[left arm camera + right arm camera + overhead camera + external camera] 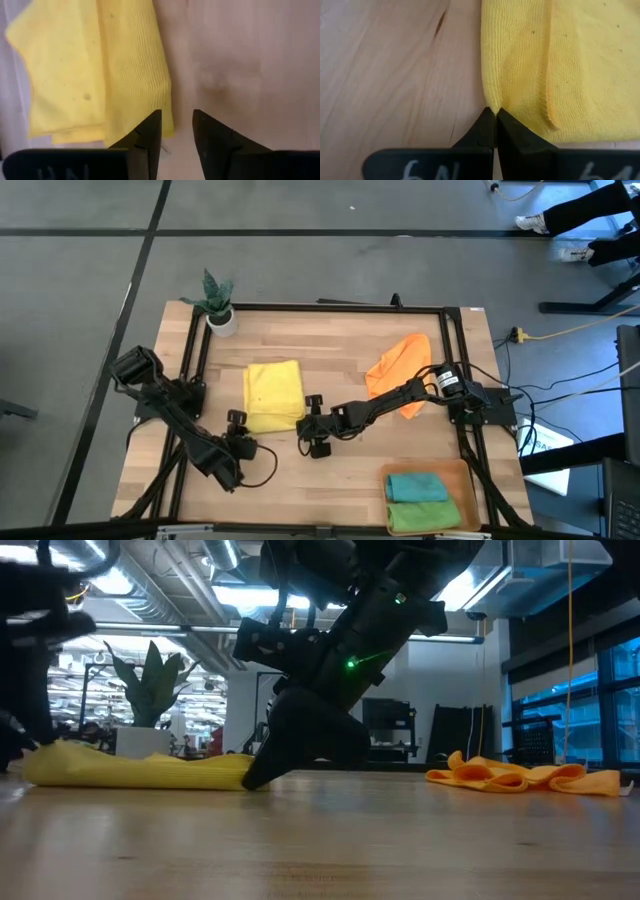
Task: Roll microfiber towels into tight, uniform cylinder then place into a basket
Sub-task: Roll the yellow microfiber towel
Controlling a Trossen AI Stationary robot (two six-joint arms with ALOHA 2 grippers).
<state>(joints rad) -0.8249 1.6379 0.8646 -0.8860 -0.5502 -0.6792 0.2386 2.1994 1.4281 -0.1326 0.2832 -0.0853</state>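
A folded yellow towel (272, 395) lies flat on the wooden table, left of the middle. My right gripper (306, 413) reaches in from the right and is shut at the towel's right edge. My left gripper (177, 127) stands open just above the towel's near left corner (165, 131); I cannot tell whether a finger touches the cloth. An orange towel (398, 362) lies crumpled at the far right, partly under my right arm. The basket (460, 480) at the near right corner holds a teal roll (416, 485) and a green roll (422, 517). My right gripper pinches the yellow towel's right edge (491, 102) between its two fingertips; the cloth puckers toward them. The fingers slant down from the table's right side (255, 778). The towel lies flat on the table; one layer or several, I cannot tell.
A small potted plant (218, 305) stands at the far left corner. A black frame (330, 307) runs around the tabletop. Bare wood shows between the yellow towel and the basket (330, 490).
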